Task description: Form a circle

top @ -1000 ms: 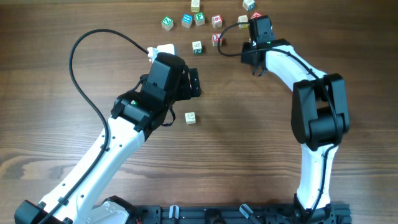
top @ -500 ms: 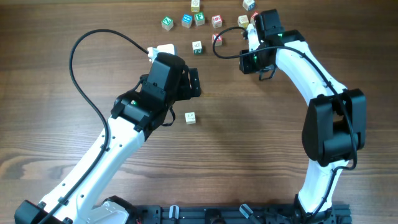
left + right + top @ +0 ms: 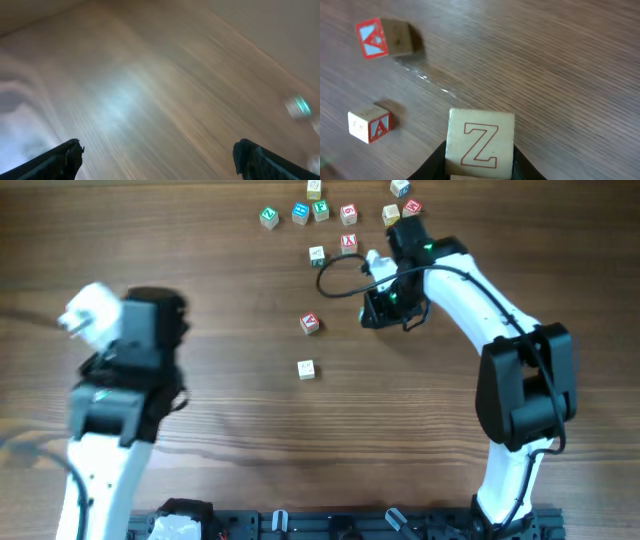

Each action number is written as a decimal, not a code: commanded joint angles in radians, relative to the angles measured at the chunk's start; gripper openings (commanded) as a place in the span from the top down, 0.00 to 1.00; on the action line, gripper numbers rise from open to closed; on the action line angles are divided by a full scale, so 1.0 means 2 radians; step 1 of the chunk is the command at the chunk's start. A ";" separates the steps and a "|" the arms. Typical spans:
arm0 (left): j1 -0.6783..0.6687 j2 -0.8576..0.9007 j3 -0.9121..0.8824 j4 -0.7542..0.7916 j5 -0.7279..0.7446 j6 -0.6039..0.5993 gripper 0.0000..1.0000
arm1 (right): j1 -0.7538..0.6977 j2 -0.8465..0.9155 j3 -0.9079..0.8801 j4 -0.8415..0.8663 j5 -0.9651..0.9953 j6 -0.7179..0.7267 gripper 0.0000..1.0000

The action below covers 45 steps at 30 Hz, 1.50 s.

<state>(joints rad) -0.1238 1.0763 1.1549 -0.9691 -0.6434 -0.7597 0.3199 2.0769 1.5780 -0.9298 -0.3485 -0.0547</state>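
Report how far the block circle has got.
Done: little; only a red-faced cube and a pale cube lie mid-table, apart, no ring. In hand: the right pincer grips a Z cube; the left pincer is open, empty. Left: the scattered cubes at the far edge need placing.

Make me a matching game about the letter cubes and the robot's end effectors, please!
Things:
1. Z cube
2. red-faced cube
3. left end effector
4. green-faced cube

States:
A. wide open, empty
B. in the far row, at its left end
C. held by the right end effector
D. loose on the table, near the cream A cube

Pairs: 1-C, 2-D, 3-A, 4-B
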 commanded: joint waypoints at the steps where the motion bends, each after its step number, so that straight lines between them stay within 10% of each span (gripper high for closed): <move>1: 0.089 0.003 0.003 -0.024 0.085 -0.041 0.00 | 0.013 -0.003 -0.042 0.036 -0.013 -0.015 0.79; 13: 0.134 0.100 0.001 -0.030 0.142 -0.041 0.00 | 0.084 -0.003 -0.116 0.138 -0.068 -0.010 0.79; 28: 0.134 0.134 0.001 -0.030 0.142 -0.041 0.00 | 0.103 -0.003 -0.116 0.229 0.126 0.109 0.81; 45: 0.134 0.134 0.001 -0.030 0.142 -0.041 0.00 | 0.103 -0.003 -0.116 0.180 0.101 0.117 0.88</move>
<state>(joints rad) 0.1387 1.3422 1.1557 -1.0290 -0.3672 -0.8291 0.5278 2.0602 1.3590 -0.5312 -0.1162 0.1852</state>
